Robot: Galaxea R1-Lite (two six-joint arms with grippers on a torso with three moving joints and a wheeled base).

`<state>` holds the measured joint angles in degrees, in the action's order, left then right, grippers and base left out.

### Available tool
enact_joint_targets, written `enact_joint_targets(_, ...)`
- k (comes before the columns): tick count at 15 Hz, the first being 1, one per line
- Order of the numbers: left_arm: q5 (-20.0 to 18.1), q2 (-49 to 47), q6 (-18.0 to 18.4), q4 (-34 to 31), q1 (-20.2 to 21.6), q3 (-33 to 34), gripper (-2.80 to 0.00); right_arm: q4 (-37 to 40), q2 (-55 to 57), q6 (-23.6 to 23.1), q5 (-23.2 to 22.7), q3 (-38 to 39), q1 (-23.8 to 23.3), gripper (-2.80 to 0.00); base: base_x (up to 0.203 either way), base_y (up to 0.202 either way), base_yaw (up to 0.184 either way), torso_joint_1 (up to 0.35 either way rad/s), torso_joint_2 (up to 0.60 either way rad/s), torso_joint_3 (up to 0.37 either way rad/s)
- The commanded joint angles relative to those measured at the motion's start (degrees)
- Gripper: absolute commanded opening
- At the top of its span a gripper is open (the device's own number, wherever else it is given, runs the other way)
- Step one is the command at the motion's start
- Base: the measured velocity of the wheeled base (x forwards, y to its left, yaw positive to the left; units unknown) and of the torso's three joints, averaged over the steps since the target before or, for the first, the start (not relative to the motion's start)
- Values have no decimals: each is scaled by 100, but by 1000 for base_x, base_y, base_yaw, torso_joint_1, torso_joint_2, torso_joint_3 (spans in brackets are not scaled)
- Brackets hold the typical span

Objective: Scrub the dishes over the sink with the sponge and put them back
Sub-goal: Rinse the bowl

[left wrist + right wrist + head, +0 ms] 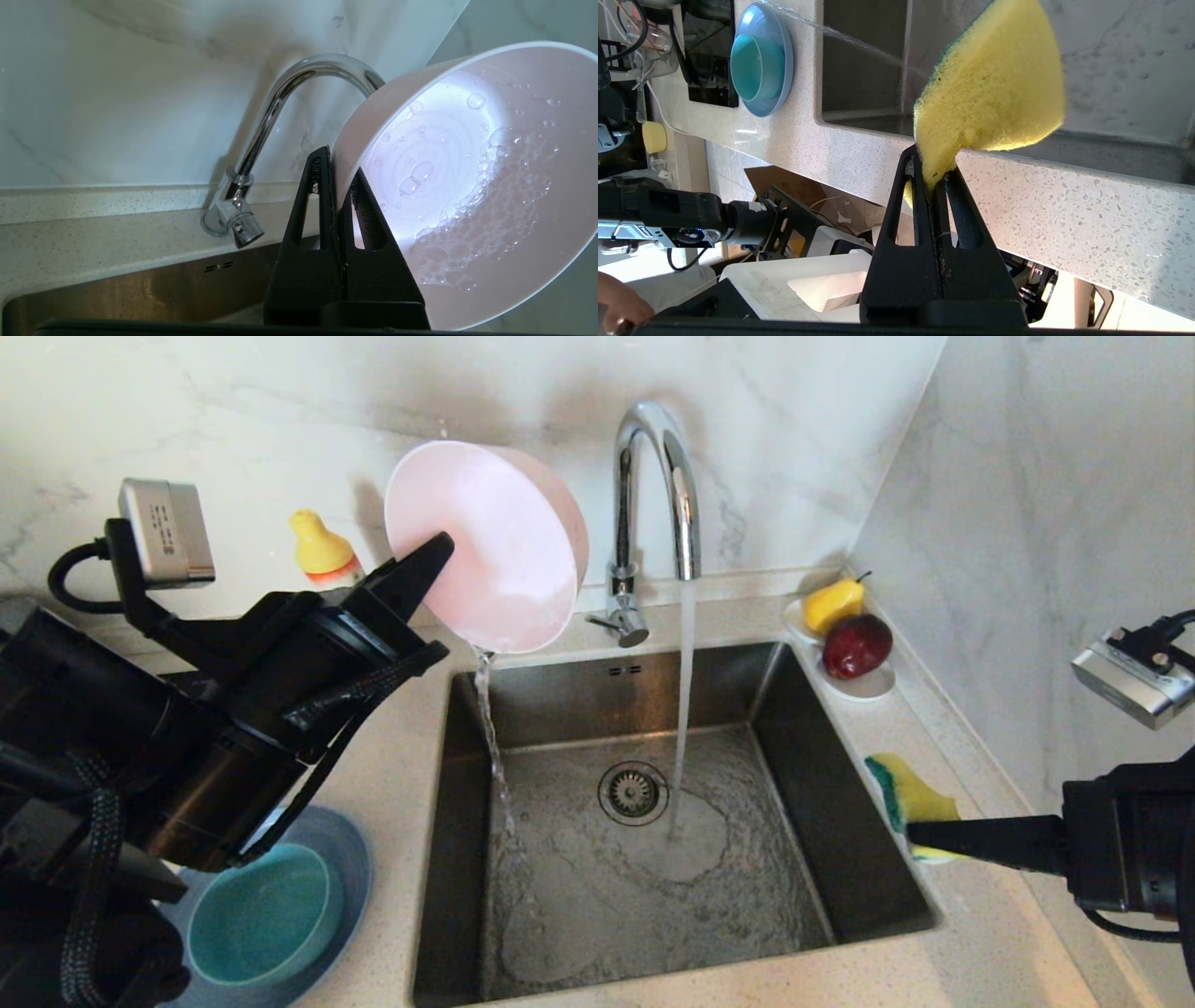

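The sink (822, 803) is sitting square in the speckled counter (971, 933) with its four rims running clear all round; the marble wall is closing off the back and the right side, so the free room is lying over the basin and toward the near edge. The tap (653, 495) is arching over the back rim and pouring a steady stream down just beside the drain strainer (633, 792); water is spreading across the basin floor.

The left gripper (439, 602) is reaching in above the back-left corner of the sink, its fingers clamped together on the rim of the pale pink bowl (495, 541); the bowl is being held tipped on edge, its opening facing toward the head camera, just left of the tap and not touching it; a thin stream is running off its lowest edge into the basin. In the left wrist view the bowl (467, 186) is showing a smooth inside dotted with soap bubbles, thickest on one side.

The right gripper (920, 845) is hovering over the right rim of the sink, its fingers pinched shut on one corner of the sponge (910, 798); the sponge is standing up from the fingertips, yellow foam with a dark green scouring face, squeezed narrow where it is gripped.

On the counter left of the sink the teal bowl (266, 915) is resting inside the grey-blue plate (355, 868), partly hidden by the left arm.
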<state>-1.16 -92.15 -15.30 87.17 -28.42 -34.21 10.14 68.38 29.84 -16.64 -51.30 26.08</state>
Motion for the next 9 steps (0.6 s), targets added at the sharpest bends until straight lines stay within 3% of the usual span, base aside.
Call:
enact_joint_targets(1, -15, -32, -16, 49, 20, 3, -280, 5, 11, 17, -15, 6, 3, -280, 0, 0, 0, 0, 0, 0)
enact_joint_targets(2, -17, -2, -23, -127, 62, -44, -280, -2, -9, 22, -15, 6, 3, -280, 0, 0, 0, 0, 0, 0)
enact_joint_targets(4, -10, 183, -32, -1138, 226, -225, -280, 6, 0, 13, -15, 15, -6, -280, 0, 0, 0, 0, 0, 0)
enact_joint_targets(7, 99, 650, -74, -4237, 577, -943, -280, -3, -46, 12, -6, -3, -15, -280, 0, 0, 0, 0, 0, 0)
enact_joint_targets(9, 160, 1045, -298, -6729, 835, -1944, -280, 4, -97, 4, -4, 6, -15, -280, 0, 0, 0, 0, 0, 0)
